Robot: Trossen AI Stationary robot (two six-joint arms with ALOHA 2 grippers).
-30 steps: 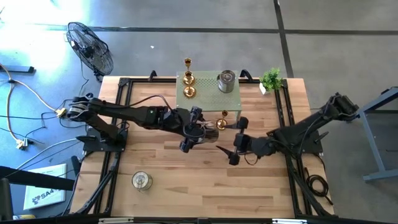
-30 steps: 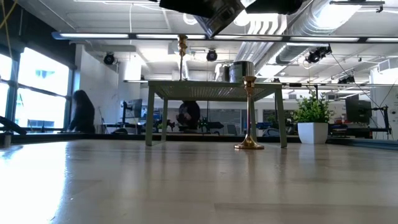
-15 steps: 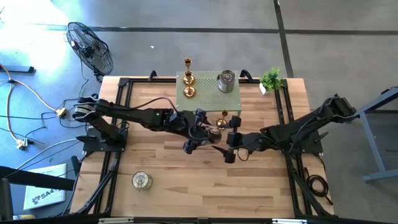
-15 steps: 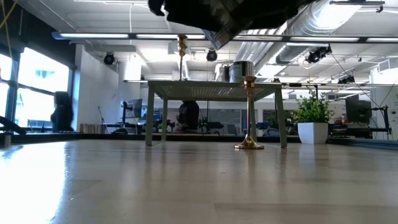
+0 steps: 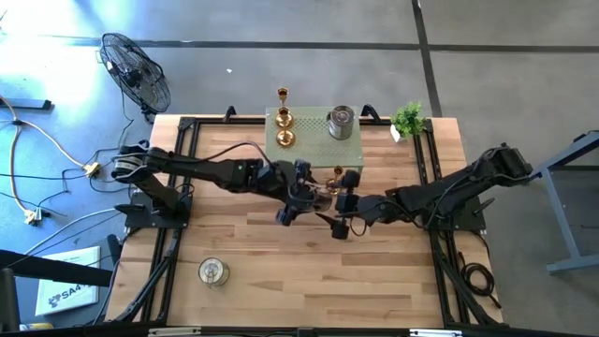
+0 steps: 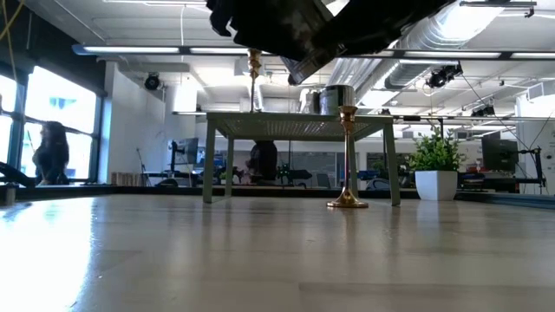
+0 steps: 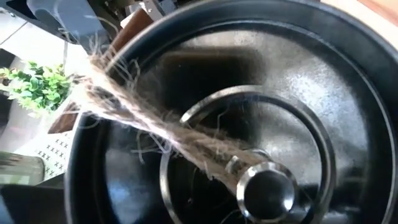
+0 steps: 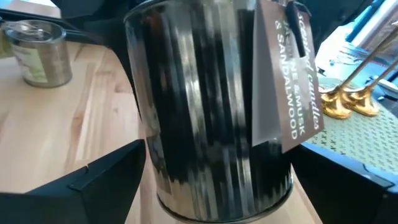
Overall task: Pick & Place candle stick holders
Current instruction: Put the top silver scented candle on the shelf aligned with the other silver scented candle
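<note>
Left gripper (image 5: 298, 194) holds silver jar (image 8: 211, 106) mid-table, off the wood; right gripper (image 5: 335, 208) jaws wide, either side of same jar w/ tag; gold holder (image 5: 336, 174) just beyond; small green stand (image 5: 314, 150) behind w/ 2 gold holders (image 5: 284, 128).

open boards near front jar (image 5: 213, 271), rack (image 5: 314, 150) blocks rear

Wood-plank counter (image 5: 281, 271) on a grey concrete floor (image 5: 505, 65). Black fan (image 5: 136, 70) off the far left corner, cables (image 5: 37, 140) on the floor beside it. Low view: open workshop, big windows (image 6: 52, 113) on the left, ceiling strip lights (image 6: 165, 50), exposed ducts (image 6: 451, 22).
</note>
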